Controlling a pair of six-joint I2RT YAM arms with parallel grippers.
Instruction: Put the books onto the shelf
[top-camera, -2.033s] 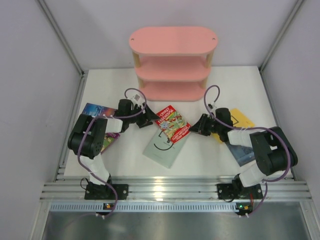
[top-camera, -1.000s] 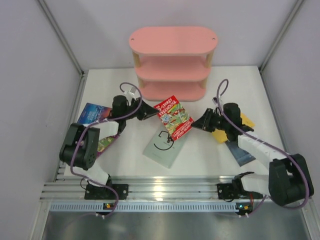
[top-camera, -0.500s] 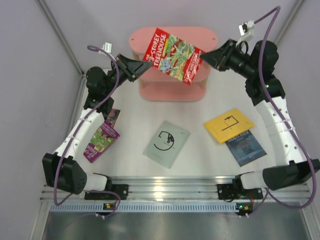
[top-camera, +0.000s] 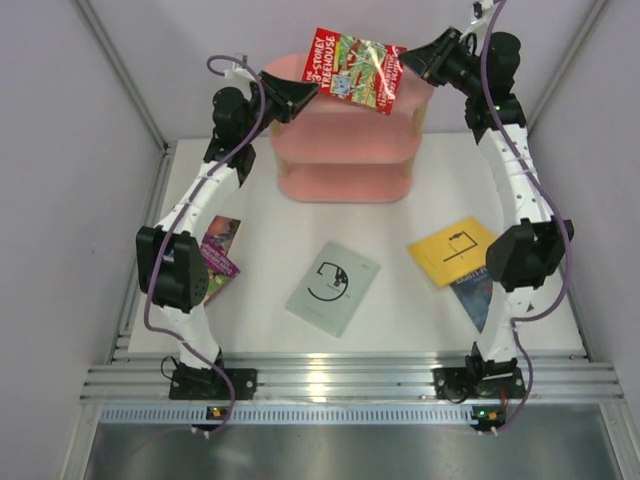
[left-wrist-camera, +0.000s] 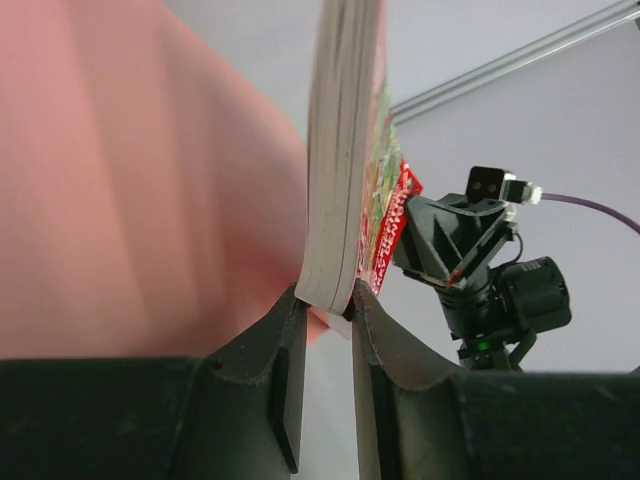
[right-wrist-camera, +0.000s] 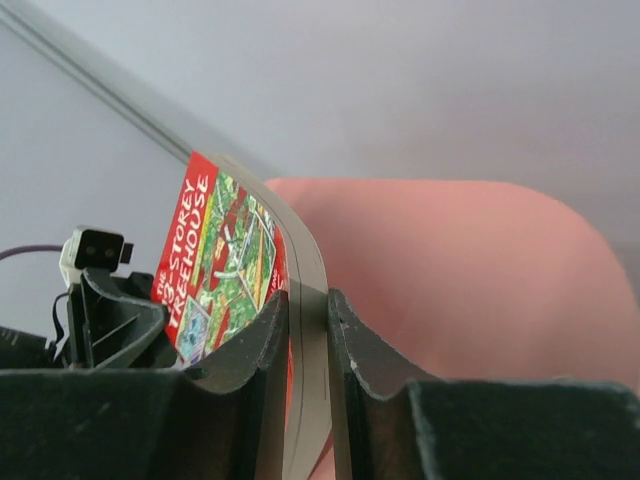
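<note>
Plain pink shelf (top-camera: 345, 165); red book (top-camera: 352, 68) — busy green illustration, white title; grey-green book (top-camera: 333, 287) with black ring mark; yellow book (top-camera: 458, 250); dark blue book (top-camera: 477, 298); purple book (top-camera: 218, 258) — green picture

The place is a robotics lab test cell — plain pale walls (top-camera: 60, 200) framed by aluminium profiles (top-camera: 120, 75), a white tabletop (top-camera: 260, 220), the left arm (top-camera: 195, 200) and right arm (top-camera: 515, 165) bolted to a slotted metal rail (top-camera: 340, 378).

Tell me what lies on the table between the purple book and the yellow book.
Only the pale grey-green book, lying flat; the top external view shows it.
</note>
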